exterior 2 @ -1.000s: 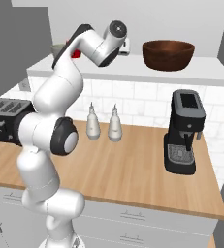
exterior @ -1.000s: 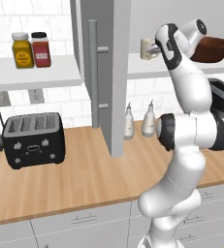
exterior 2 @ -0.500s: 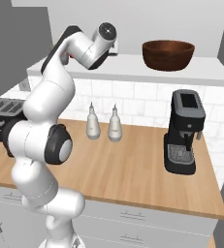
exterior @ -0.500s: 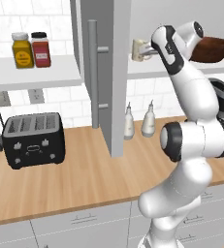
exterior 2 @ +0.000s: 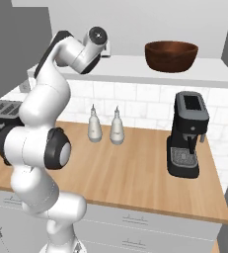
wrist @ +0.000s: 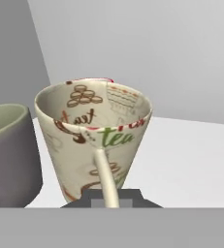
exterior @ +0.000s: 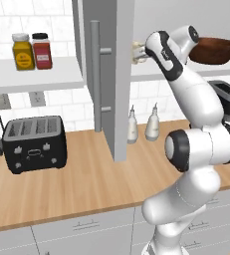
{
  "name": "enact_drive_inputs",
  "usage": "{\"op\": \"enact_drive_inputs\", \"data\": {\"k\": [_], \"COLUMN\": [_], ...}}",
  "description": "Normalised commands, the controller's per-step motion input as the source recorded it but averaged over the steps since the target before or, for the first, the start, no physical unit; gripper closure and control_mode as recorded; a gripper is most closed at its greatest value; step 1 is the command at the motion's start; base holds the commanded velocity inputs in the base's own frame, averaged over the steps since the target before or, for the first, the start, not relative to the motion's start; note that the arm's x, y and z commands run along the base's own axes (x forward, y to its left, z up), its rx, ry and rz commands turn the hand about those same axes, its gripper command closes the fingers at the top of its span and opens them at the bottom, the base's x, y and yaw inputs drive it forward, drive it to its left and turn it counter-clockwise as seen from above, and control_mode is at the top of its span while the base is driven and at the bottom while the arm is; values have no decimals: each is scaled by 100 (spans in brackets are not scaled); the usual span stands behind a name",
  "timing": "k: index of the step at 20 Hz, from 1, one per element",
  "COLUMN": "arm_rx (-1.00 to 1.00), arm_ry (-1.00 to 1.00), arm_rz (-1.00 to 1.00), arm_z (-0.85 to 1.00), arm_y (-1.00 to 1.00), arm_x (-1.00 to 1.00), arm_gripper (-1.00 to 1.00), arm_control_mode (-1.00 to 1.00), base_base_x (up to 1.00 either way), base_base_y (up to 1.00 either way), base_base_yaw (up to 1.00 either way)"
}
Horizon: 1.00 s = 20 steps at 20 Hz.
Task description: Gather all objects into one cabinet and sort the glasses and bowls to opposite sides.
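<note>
The cream mug (wrist: pixel 91 140) with printed tea motifs stands upright on the white shelf (wrist: pixel 181 160) of the cabinet, its handle turned toward the hand. My gripper (wrist: pixel 111 199) is shut on that handle. A dull grey mug (wrist: pixel 7 155) sits just left of it, nearly touching. A sliver of red rim (wrist: pixel 102 80) peeks from behind the cream mug. In the left base view the gripper (exterior: pixel 144 53) holds the cream mug (exterior: pixel 137 51) at the shelf's left end, beside the grey door (exterior: pixel 111 74). The dark brown bowl (exterior: pixel 213 50) (exterior 2: pixel 171 55) rests on the shelf's right side.
The door's long bar handle (exterior: pixel 95 74) faces the left shelf, which holds the yellow jar (exterior: pixel 23 51) and red jar (exterior: pixel 42 50). On the counter are a black toaster (exterior: pixel 34 143), two white bottles (exterior: pixel 142 124) and a coffee machine (exterior 2: pixel 187 133).
The arm has carried the cream mug leftward along the cabinet shelf toward the door. The bowl has stayed put.
</note>
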Motion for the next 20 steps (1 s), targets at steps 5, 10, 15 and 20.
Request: {"op": "enact_drive_inputs", "data": {"k": [5, 10, 15, 20], "arm_rx": [0, 0, 0, 0], "arm_ry": [0, 0, 0, 0], "arm_rz": [0, 0, 0, 0], "arm_z": [0, 0, 0, 0], "arm_y": [1, 0, 0, -6], "arm_x": [0, 0, 0, 0], "arm_gripper": [100, -100, -100, -100], "arm_control_mode": [-100, -100, -100, -100], "base_base_x": [0, 0, 0, 0], "base_base_y": [0, 0, 0, 0], "base_base_yaw": [0, 0, 0, 0]}}
